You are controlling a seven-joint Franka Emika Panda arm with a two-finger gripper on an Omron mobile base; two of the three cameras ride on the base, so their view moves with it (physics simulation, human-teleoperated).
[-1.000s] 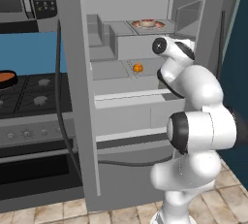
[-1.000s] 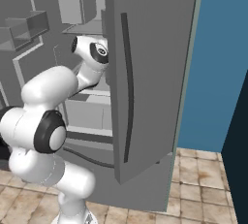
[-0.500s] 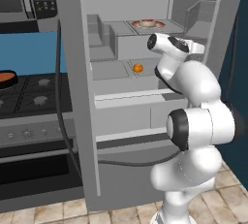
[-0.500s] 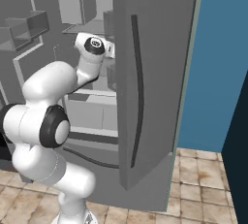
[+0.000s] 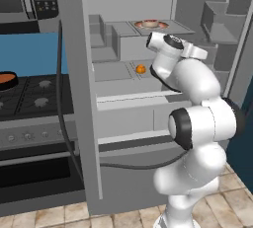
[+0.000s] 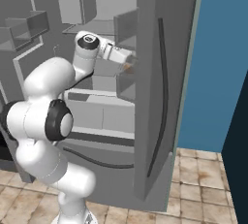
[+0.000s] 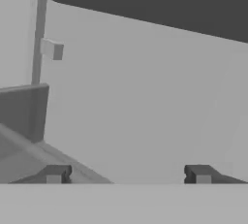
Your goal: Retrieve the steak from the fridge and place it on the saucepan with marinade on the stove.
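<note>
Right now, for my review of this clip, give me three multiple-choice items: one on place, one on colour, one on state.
1. Where is the steak?
A. on the fridge's top shelf
B. in the saucepan
C. on the floor

2. What colour is the small ball on the shelf below?
A. green
B. orange
C. white

3. How is the gripper?
A. shut on the steak
B. shut, empty
C. open, empty

Answers: 1 A, it lies high inside the fridge; 2 B, plainly orange; 3 C, the hand view shows its tips wide apart with nothing between.
</note>
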